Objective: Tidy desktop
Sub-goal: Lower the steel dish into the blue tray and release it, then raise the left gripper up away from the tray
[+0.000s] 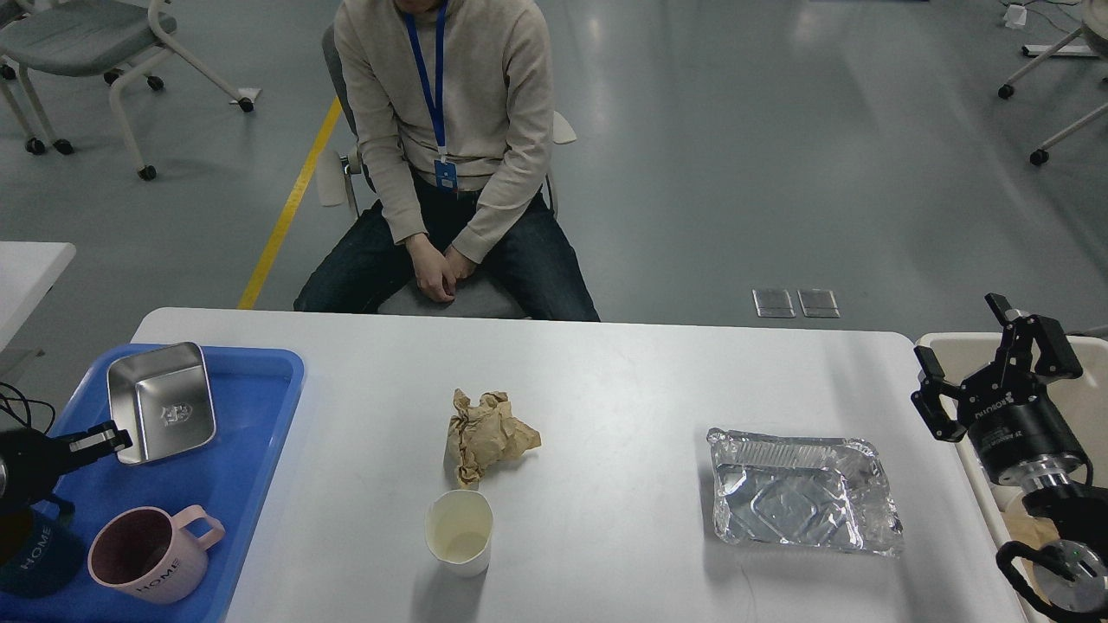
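Partly tidied desktop

Seemingly, dishes are set in the blue tray; crumpled paper, cup and foil tray are left on the desktop. Right gripper is spread, empty; left gripper holds the steel dish

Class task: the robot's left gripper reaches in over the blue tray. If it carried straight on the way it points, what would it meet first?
Probably the blue tray below the steel dish: the left gripper already holds the dish by its edge, though height above the tray is unclear.
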Motion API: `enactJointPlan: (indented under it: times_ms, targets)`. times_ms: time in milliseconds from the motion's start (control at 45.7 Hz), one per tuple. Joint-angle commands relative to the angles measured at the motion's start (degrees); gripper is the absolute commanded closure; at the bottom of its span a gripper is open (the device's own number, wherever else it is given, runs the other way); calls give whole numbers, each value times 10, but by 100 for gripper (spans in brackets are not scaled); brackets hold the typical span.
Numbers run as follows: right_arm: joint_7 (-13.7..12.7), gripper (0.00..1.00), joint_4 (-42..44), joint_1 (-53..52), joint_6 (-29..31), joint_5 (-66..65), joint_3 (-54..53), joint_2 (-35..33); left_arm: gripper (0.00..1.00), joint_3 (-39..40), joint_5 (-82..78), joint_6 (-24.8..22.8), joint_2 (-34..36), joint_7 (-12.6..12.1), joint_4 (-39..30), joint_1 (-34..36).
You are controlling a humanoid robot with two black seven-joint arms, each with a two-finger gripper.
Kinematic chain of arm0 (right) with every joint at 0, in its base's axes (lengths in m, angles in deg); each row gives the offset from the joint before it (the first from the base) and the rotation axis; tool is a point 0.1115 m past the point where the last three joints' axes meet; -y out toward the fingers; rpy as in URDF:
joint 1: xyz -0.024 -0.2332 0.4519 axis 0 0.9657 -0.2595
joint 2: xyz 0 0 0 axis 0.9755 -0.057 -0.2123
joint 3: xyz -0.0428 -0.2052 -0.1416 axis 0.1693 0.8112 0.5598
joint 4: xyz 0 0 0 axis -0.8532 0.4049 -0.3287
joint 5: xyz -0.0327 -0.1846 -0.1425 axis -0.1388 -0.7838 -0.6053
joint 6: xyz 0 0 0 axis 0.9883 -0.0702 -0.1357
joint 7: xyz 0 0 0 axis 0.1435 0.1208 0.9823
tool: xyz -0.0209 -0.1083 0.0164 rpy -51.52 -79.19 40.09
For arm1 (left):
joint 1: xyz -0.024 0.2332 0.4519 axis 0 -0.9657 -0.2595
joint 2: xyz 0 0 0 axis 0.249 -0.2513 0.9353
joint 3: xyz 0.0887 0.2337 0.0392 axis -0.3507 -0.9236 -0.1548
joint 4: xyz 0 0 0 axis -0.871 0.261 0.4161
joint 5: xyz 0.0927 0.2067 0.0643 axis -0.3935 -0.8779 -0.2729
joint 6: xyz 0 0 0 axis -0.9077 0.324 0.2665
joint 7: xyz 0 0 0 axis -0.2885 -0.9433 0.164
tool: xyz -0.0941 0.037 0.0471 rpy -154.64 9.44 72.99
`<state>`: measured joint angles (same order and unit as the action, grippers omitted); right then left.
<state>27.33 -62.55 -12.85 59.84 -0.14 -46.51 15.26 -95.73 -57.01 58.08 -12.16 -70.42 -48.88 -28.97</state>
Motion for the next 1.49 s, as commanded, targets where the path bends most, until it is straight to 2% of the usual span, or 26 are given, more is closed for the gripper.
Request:
enactJointPlan:
  times_ms: [0,175,460,526,635,767,810,964,1205,1468]
  targets:
    - [1,0,1,1,0,0,0,0,97,0,4,14,-22,1,5,-16]
    - [1,0,1,2,1,0,0,1,97,0,4,20,-55,0,35,-36]
    - [1,0,1,1,1,0,-1,0,95,0,6,31,-56,-1,42,-43]
    - [0,0,1,1,0,0,-1,0,84,1,7,30,-55,-1,42,-44]
    - [1,0,1,1,0,0,-1,0,51,2,7,29,-49,0,41,-43]
    - [0,0,1,1,0,0,-1,1,24,24,20,24,-47,1,41,-44]
    - [0,0,1,1,0,0,-1,1,19,30,25,24,-46,1,41,-43]
    - [0,0,1,1,0,0,0,0,14,48,29,18,-40,-1,39,-37]
    - [0,0,0,-1,0,0,1,0,10,129,28,-54,3,-7,35,-6]
    - [0,0,-2,1,0,0,3,0,9,132,27,-52,12,-9,7,62]
